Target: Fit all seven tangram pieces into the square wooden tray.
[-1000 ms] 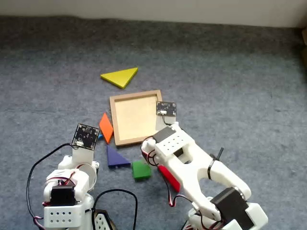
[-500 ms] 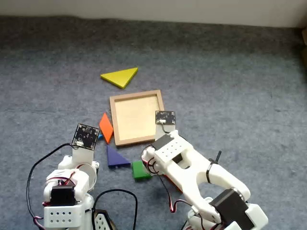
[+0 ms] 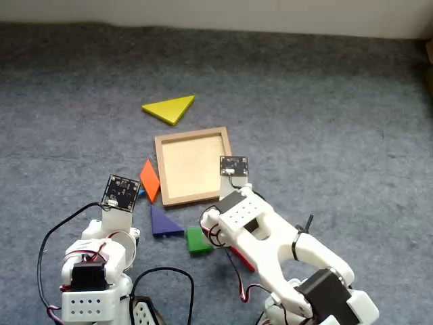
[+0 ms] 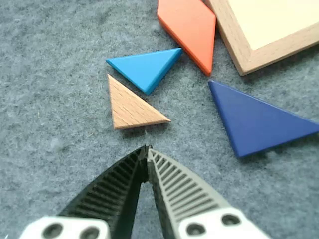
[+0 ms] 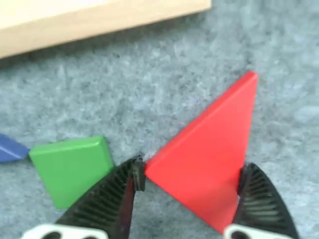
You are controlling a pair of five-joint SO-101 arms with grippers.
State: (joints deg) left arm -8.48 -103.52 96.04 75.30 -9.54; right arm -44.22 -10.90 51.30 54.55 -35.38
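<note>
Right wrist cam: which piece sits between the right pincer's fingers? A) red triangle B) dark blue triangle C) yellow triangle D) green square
A: in the right wrist view the right pincer stands open astride the red triangle, one finger on each side of it, while the green square lies outside the fingers.

Behind tray [image 3: 191, 132], apart: big triangle [image 3: 169, 108]. Just left of tray: parallelogram [image 3: 149, 180]. Farther left: small triangle [image 4: 144, 67], second small triangle [image 4: 130, 107] just before it. Before tray, left to right: medium triangle [image 3: 164, 223], square [image 3: 198, 240], last triangle [image 5: 209, 149].
</note>
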